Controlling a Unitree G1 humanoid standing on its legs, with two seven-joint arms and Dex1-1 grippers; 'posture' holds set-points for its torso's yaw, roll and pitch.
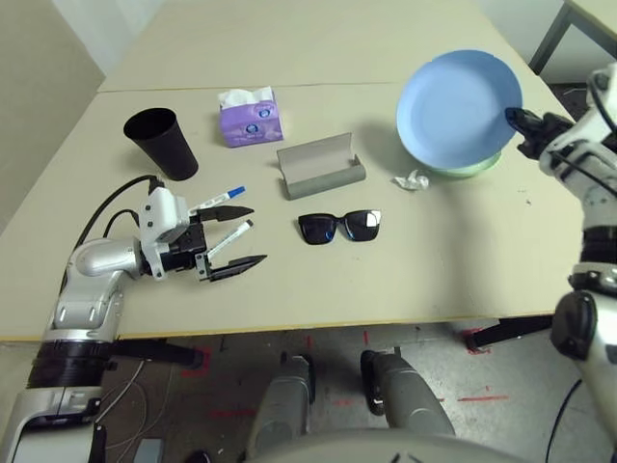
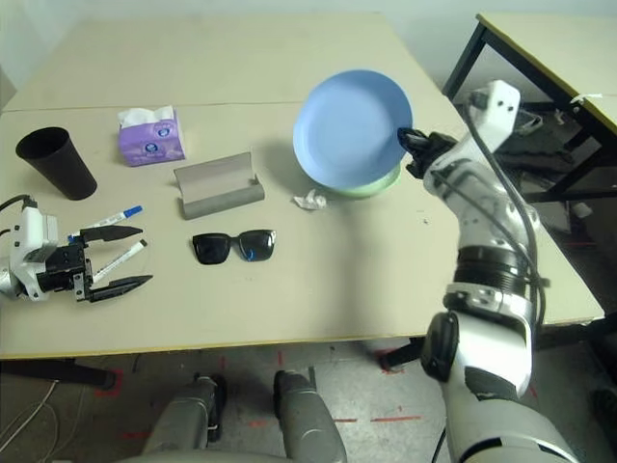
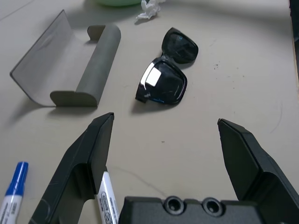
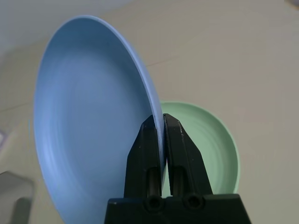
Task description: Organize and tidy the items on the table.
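Right claw [image 2: 410, 140] clamping the rim of the blue plate [image 2: 349, 125], holding it tilted up above the green plate [image 4: 210, 149] lying on the worktop [image 1: 405, 280]. Left claw [image 1: 241, 236] hovering with fingers spread wide apart near the worktop's left front, beside the two white markers [image 1: 220, 200], with the black sunglasses [image 1: 339, 228], grey glasses case [image 1: 320, 166] and tissue wad [image 1: 412, 180] lying farther right, black cup [image 1: 161, 143] standing behind.

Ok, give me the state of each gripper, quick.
Left gripper: open, holding nothing, just above the table beside the markers.
Right gripper: shut on the rim of the blue plate, held tilted above the green plate.
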